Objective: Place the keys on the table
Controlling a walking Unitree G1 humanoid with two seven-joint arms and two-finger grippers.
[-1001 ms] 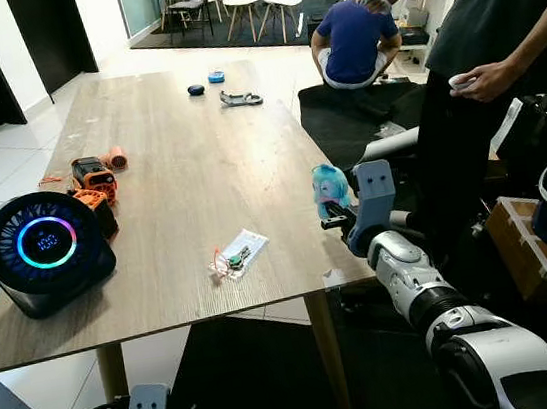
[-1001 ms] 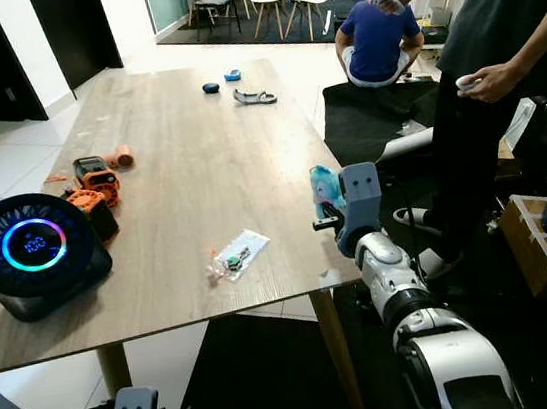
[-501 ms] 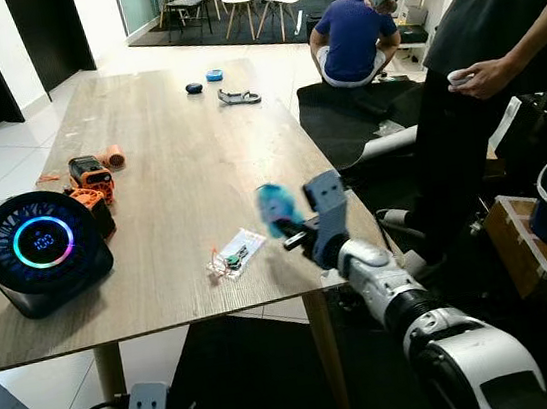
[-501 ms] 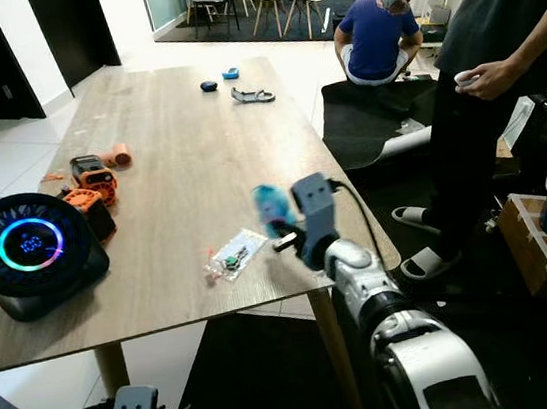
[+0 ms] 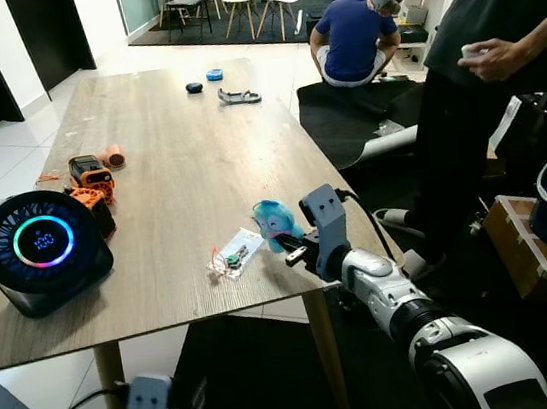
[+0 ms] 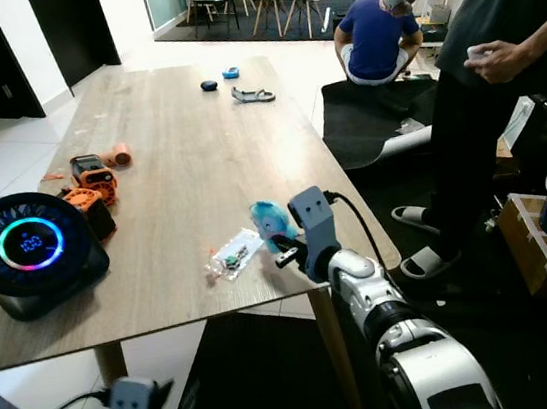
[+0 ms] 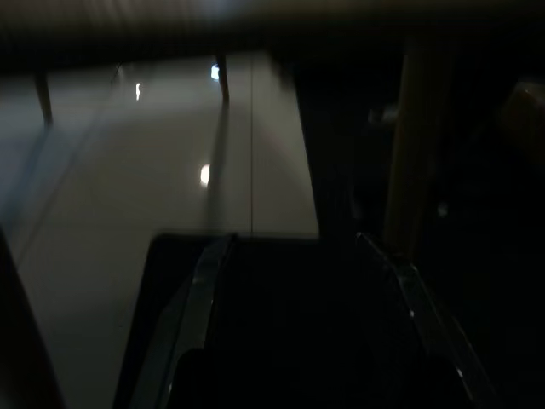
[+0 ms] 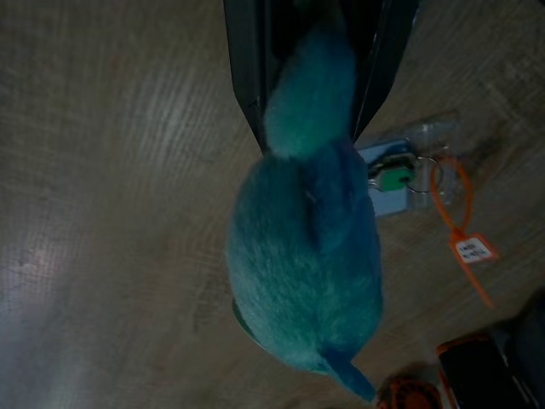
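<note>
Right gripper (image 5: 280, 240), lower centre of frame, is clamped on a fluffy teal keychain (image 5: 272, 218) above the table (image 5: 176, 157). Left gripper: finger state cannot be told. Risk: release near the near edge lets it slide off, or it drops onto the bagged keys (image 5: 237, 255).

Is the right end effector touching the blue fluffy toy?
Touching. The right wrist view shows the two black fingers closed on the blue fluffy toy, with its narrow end pinched between them above the table.

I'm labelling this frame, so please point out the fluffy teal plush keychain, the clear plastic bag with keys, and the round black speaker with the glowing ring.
fluffy teal plush keychain (image 8: 306, 256), right wrist view, body
clear plastic bag with keys (image 5: 237, 253), left eye view, middle
round black speaker with glowing ring (image 5: 44, 243), left eye view, ring centre
</note>
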